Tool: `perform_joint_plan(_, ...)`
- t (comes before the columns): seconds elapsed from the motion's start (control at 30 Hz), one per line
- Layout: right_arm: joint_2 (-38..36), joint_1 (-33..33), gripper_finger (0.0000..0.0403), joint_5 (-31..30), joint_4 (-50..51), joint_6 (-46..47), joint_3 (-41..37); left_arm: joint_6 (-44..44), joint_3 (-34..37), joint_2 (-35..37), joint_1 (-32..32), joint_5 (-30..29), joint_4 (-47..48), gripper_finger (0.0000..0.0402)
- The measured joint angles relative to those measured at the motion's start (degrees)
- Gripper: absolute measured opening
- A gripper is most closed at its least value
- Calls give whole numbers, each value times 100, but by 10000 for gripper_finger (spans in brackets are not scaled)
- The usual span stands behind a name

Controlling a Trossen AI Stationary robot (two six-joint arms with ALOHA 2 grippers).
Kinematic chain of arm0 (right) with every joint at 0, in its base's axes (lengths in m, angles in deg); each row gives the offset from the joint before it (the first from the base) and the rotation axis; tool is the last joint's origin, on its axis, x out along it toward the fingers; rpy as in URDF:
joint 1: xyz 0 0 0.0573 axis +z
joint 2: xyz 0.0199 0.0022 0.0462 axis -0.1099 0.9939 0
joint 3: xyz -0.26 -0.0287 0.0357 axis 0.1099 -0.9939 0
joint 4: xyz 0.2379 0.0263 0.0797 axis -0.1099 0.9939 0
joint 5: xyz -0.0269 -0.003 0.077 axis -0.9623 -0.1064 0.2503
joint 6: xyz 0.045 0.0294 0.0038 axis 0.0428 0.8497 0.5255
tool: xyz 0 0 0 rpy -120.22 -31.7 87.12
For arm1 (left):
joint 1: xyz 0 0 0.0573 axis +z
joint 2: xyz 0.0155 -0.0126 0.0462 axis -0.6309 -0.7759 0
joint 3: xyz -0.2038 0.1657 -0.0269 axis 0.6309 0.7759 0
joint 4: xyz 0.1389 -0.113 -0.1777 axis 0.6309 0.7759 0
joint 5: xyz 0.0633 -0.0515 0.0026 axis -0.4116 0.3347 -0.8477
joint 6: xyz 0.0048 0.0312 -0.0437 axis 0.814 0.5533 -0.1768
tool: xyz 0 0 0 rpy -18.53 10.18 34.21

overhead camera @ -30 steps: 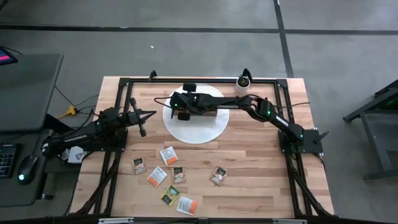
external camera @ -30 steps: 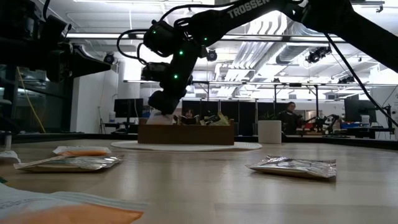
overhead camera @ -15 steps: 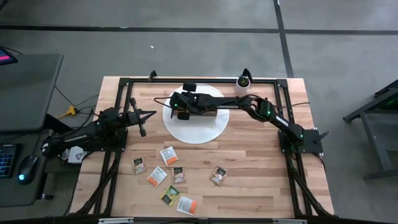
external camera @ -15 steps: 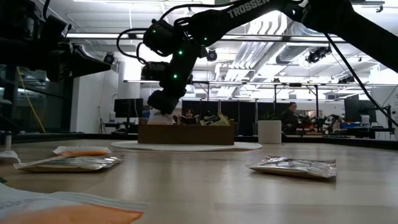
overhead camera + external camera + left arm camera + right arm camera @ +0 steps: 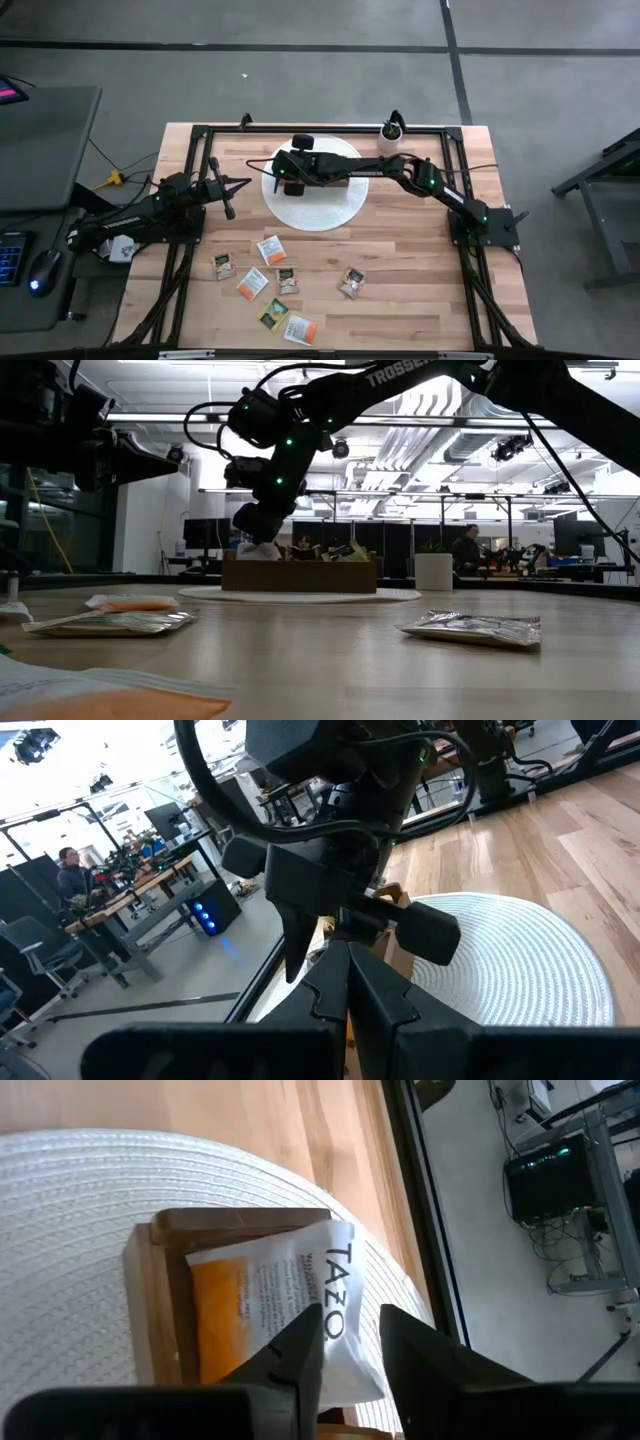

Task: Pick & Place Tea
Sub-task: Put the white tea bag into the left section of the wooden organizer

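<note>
Fingers (image 5: 300, 1355) of the right gripper (image 5: 345, 1350) are seen parted above the end compartment of the wooden box (image 5: 335, 180), which stands on the round white mat (image 5: 315, 205); a white-orange tea sachet (image 5: 265, 1315) lies in it, apparently released. Left gripper (image 5: 230, 190) is held shut, well apart, near the table's left edge. More sachets (image 5: 270, 248) are scattered on the table (image 5: 420, 270). Each would be judged light, thin, crinkly and slippery, best pinched at an edge. "TAZO" is read on the sachet; "TROSSEN" on the arm (image 5: 395, 375).
</note>
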Motion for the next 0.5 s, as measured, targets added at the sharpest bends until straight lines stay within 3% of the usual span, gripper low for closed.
perform_joint_plan(0.3,-35,102,155,-60,3,16,-2,-2,0,0,0,0,0,1)
perform_joint_plan(0.5,-353,220,173,161,255,294,-2,-1,0,0,0,1,0,1)
